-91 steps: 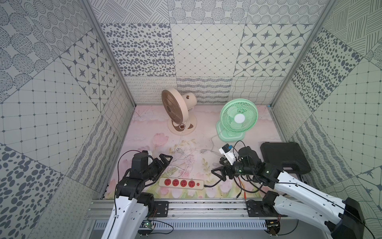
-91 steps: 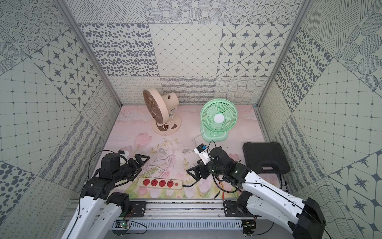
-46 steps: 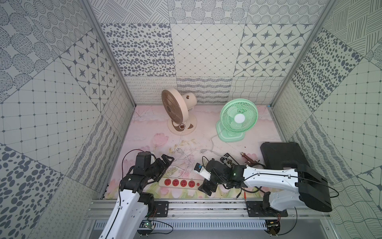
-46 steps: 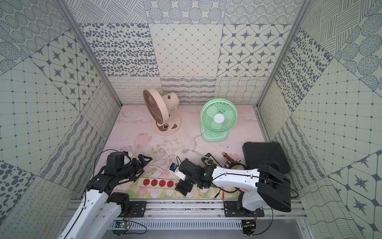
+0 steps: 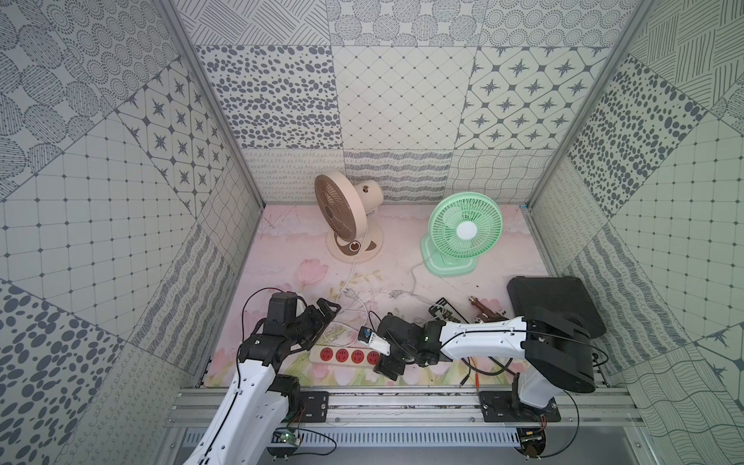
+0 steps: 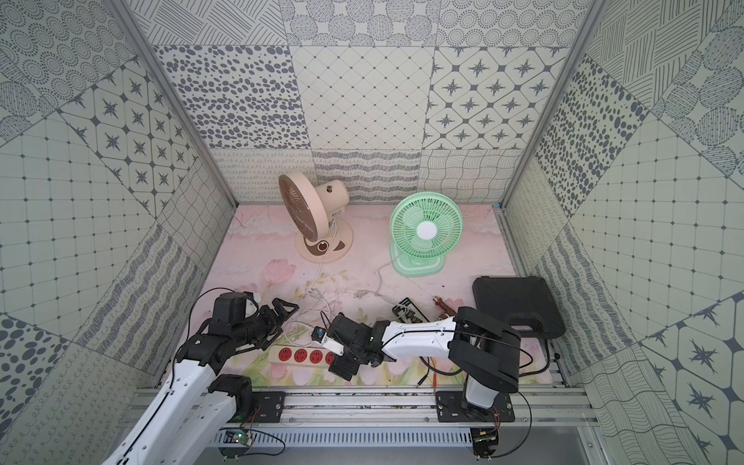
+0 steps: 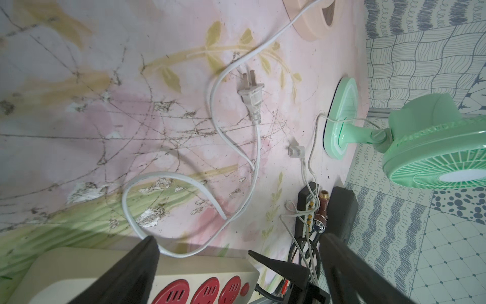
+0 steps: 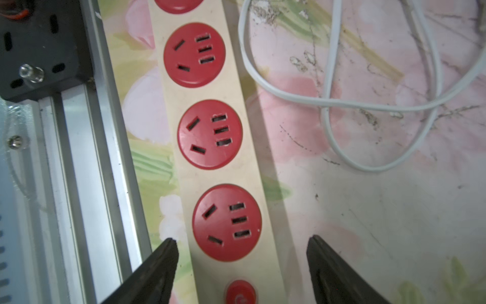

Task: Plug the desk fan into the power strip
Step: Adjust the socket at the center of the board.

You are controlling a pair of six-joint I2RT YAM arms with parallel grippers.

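Since one second before, the right gripper [image 8: 242,239] had swung across from the green fan's side to the button end of the long cream-coloured power strip [image 5: 346,356] with four round red sockets. The strip lay at the front of the mat, just beside the aluminium rail [image 8: 86,158]. The gripper's jaws stood apart on either side of the strip, apparently not touching it and holding nothing. The left gripper [image 7: 238,237] hovered near the strip's other end, spread wide and empty.

The closed black plastic case [image 5: 551,298] stood at the right; its contents were hidden. The white two-pin plug [image 7: 251,96] of the beige desk fan [image 5: 342,209] lay on the worn pink flowered mat [image 5: 290,249], apart from the strip. The green desk fan [image 5: 465,229] stood near the back. Patterned grey-and-white tile walls [image 5: 402,100] enclosed the space.
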